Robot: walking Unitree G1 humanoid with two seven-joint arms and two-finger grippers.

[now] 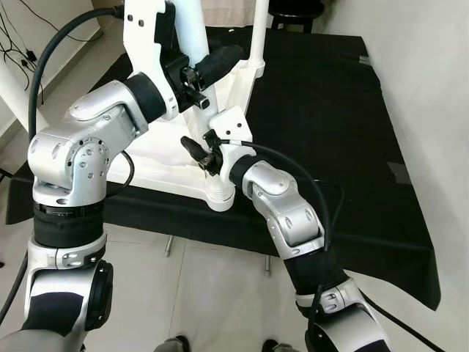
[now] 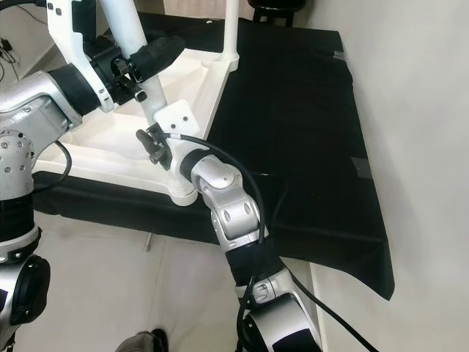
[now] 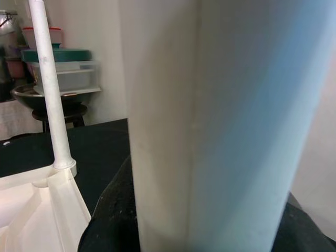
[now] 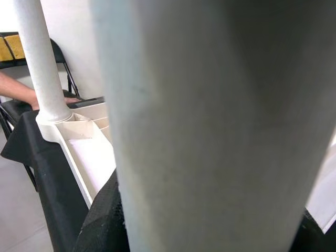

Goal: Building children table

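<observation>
Tabletop (image 1: 157, 158) lies upside down on the black cloth (image 1: 330, 110), white, ribbed underside up. Near leg (image 2: 128, 44) stands upright in the corner socket (image 1: 220, 194) at the robot's edge of the cloth.

Left claw (image 1: 220, 59): up high on the near leg, black fingers (image 2: 157, 51) wrapped across it, clamped on the leg. Left wrist view has the leg right between the pads, touching. Past the claw, a second leg (image 3: 50, 89) stands in the far corner of the tabletop.

Right claw (image 1: 209, 150): lower on the same leg, just above the socket, directly below the left claw. Right wrist view shows the leg (image 4: 210, 126) hard against the black pad (image 4: 102, 220), so it is closed around the leg too. Cable (image 2: 234, 165) loops off its wrist over the cloth.

Beyond the right claw, a third leg (image 4: 39, 63) is seated in another corner. Behind that, a person's forearm (image 4: 16, 89) and a black folding chair (image 4: 58, 52).

Behind the far leg: stacked containers (image 3: 60, 65) on a stool (image 3: 52, 102).
</observation>
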